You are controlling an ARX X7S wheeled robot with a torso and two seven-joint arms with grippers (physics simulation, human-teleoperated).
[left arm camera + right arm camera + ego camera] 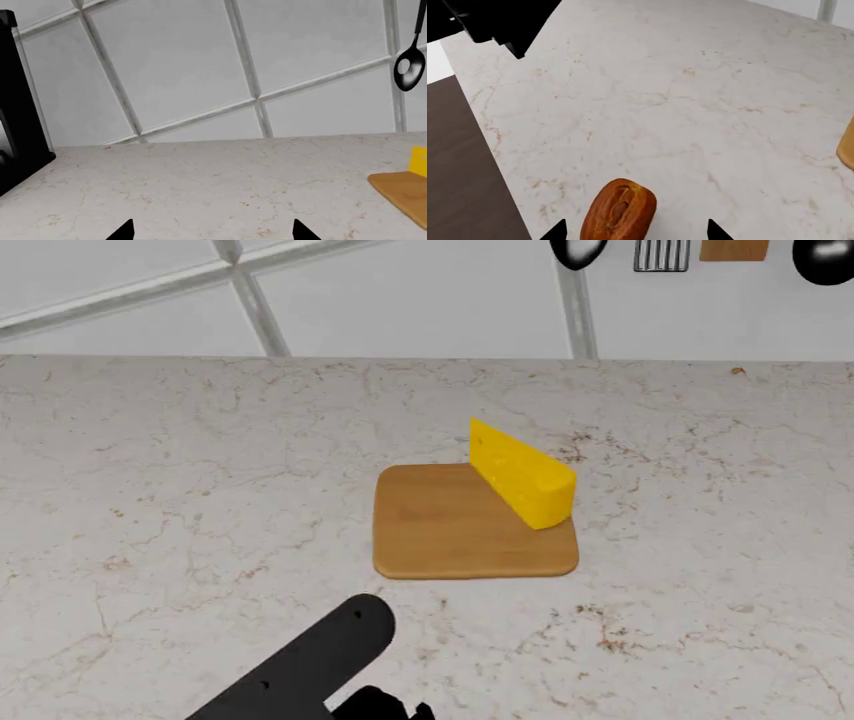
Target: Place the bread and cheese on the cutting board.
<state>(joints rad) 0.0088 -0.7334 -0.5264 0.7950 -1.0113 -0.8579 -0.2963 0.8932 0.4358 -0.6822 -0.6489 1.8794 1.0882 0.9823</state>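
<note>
The cutting board (447,530) lies flat mid-counter in the head view. The cheese (523,475) stands on its right part, its thin end reaching past the far edge. In the left wrist view the board (403,192) and a bit of cheese (419,161) show at the edge. My left gripper (213,232) is open and empty above bare counter. The bread (619,210) lies on the counter near its edge, seen only in the right wrist view. My right gripper (634,231) is open, its tips well apart on either side of the bread without touching it. A sliver of board (847,145) shows beyond.
A black arm link (314,665) crosses the head view's lower edge. A black appliance (17,100) stands by the tiled wall. A spoon (409,70) and other utensils (661,252) hang on the wall. The counter edge drops to dark floor (460,165).
</note>
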